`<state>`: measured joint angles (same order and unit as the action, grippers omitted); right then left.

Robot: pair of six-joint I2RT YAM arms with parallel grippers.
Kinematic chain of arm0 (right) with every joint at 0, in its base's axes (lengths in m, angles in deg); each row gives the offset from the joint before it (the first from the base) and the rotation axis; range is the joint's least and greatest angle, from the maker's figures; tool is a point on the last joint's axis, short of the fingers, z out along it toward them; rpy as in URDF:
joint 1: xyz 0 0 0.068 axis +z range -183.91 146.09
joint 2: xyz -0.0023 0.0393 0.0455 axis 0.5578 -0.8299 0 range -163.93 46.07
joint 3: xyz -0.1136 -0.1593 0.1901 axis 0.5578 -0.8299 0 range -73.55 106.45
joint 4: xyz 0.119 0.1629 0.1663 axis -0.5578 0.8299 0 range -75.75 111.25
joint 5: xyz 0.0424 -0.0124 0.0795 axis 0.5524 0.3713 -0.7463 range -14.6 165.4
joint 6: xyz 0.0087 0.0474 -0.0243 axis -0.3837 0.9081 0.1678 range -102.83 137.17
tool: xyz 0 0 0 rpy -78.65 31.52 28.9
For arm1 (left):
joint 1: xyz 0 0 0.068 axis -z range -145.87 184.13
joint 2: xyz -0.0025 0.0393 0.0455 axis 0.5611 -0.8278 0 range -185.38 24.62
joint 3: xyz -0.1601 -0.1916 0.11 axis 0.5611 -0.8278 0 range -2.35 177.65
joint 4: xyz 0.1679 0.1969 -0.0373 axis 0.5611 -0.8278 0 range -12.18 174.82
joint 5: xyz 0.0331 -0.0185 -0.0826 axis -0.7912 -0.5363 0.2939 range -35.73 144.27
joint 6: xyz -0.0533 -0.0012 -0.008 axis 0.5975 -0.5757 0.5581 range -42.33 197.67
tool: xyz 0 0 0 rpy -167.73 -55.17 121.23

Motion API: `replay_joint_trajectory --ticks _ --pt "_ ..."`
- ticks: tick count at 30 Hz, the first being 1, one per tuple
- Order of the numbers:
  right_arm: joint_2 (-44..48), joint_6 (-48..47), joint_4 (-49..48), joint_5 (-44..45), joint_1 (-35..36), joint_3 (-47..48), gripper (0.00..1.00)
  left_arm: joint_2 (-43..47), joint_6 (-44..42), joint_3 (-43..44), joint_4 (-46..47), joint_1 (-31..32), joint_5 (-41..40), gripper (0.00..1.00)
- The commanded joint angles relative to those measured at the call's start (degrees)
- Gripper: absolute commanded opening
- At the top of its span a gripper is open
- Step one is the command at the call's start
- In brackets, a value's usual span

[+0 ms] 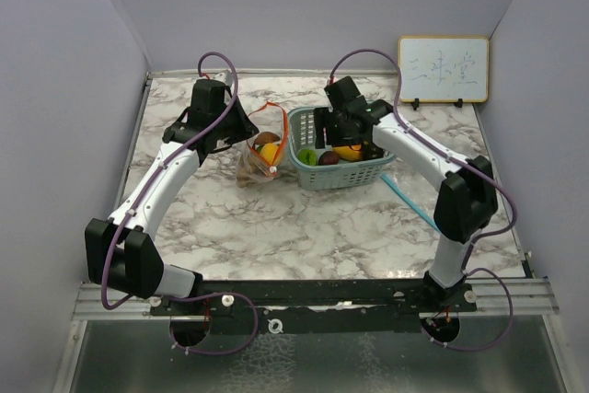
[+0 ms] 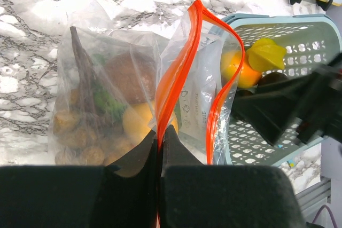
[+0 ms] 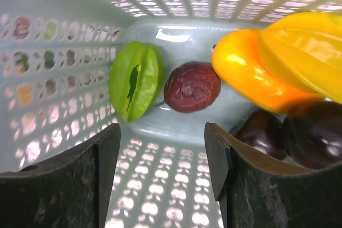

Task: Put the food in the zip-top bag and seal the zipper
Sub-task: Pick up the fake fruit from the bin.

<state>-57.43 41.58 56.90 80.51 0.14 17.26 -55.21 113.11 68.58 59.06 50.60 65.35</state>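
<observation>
Right wrist: right gripper (image 3: pixel 162 137) released above fruit (image 3: pixel 191 86) in basket (image 3: pixel 64 52); left gripper (image 2: pixel 160 132) grasping bag (image 2: pixel 192 94)

Bright, even light; soft shadows; glare on basket (image 3: pixel 181 36); blurred foreground.

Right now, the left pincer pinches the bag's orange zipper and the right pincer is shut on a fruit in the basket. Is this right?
Not quite. The right wrist view shows the right pincer open in the basket, holding nothing. The left pincer does pinch the zipper.
</observation>
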Motion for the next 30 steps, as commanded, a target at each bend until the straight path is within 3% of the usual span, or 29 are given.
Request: replay_joint_trajectory --ticks 1,17,30 --pt "-8.63 6.39 2.66 3.11 -0.07 3.73 0.65 1.29 0.33 0.39 1.72 -0.29 1.20 0.00" --pt "-19.42 12.02 3.99 3.69 -0.56 7.23 0.64 2.25 -1.22 0.29 0.12 -0.26 -0.08 0.00" --pt "-4.24 3.61 0.04 10.35 -0.47 2.11 0.67 0.75 -0.61 -0.11 1.85 -0.29 1.06 0.00"
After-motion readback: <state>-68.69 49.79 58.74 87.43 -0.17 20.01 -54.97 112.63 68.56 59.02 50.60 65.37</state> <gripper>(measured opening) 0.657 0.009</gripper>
